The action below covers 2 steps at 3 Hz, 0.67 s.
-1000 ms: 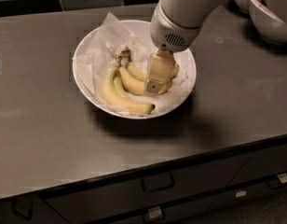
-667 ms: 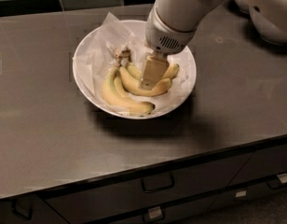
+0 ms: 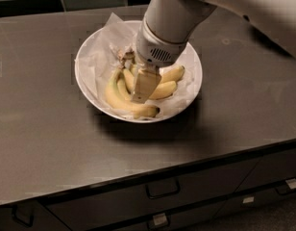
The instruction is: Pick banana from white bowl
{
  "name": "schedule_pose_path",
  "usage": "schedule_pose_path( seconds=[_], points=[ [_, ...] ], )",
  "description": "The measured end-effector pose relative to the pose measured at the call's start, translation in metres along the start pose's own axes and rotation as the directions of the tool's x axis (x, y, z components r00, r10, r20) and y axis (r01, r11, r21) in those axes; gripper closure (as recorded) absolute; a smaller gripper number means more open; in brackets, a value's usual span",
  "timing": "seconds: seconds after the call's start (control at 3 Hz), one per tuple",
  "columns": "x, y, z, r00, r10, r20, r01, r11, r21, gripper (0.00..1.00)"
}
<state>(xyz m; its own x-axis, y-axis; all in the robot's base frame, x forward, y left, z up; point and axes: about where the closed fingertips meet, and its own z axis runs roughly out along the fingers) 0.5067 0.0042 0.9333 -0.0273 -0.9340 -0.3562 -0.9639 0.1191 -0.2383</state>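
Tan and blunt, the hand (image 3: 142,93) points down into the white bowl (image 3: 80,78), its tip just above the fruit near the middle of the bowl. From this angle it shows as one beige piece, and I cannot tell whether it is apart, together or clamped on anything. It hangs from a grey wrist collar with a small vent grille, and above that the thick white arm (image 3: 174,16) slopes up and away to the upper right.

The banana (image 3: 120,102) lies just left of and below the hand – the longest one, pale yellow and strongly curved. Its greenish stem end is up near the brownish stem cluster (image 3: 126,57), and its dark tip is at the bowl's near side. The hand's tip overlaps the inner side of the curve, but contact cannot be made out.

Two shorter bananas (image 3: 168,82) stick out to the right of the hand, one above the other, both plumper and a deeper yellow. All the fruit rests on crumpled white paper (image 3: 102,52) that lines the bowl and pokes up past the far rim.

The bowl sits on a dark grey-brown desk (image 3: 42,143) and casts a shadow toward the front edge. Below that edge run dark drawers (image 3: 162,189) with bar handles – behind the desk, dark wall tiles (image 3: 28,4).
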Motion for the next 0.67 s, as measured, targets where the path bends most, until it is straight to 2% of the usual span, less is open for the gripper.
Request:
schedule_pose_path(
  seconds=[0.33,0.67],
  points=[
    [-0.001,0.027,0.001,1.0,0.028,-0.006,-0.028,0.9988,-0.041,0.33],
    [0.002,0.041,0.007,0.999,0.053,-0.004,-0.053,0.9968,-0.06,0.35]
  ],
)
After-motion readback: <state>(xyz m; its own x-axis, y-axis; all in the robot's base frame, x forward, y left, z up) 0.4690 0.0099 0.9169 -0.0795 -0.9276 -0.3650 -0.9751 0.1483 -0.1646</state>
